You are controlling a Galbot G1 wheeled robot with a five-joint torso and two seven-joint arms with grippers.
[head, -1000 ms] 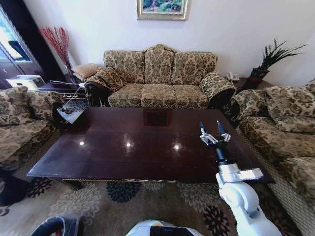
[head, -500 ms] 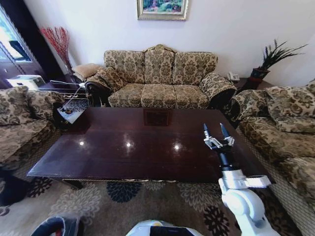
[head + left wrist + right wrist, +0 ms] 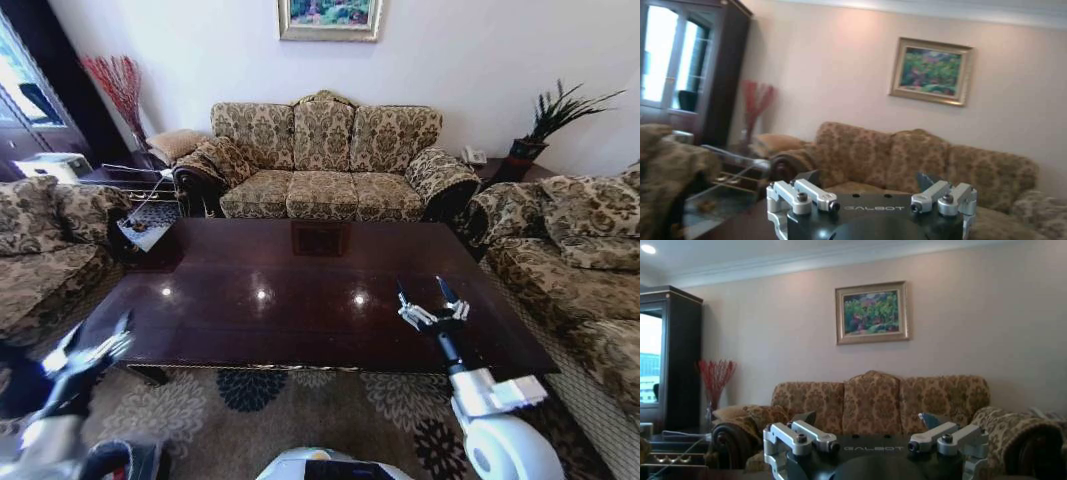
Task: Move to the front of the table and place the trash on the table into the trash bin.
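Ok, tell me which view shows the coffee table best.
The head view: the whole glossy top of the table lies in it, with the right gripper open above its right part. Each wrist view catches a dark sliver at most.

Table (image 3: 300, 290): large rectangular, dark glossy reddish-brown wood, carved edge along the near side, top showing light reflections. Right gripper (image 3: 428, 305) hovers over its near-right part, fingers spread. Left gripper (image 3: 95, 350) sits just off the near-left corner, fingers apart.
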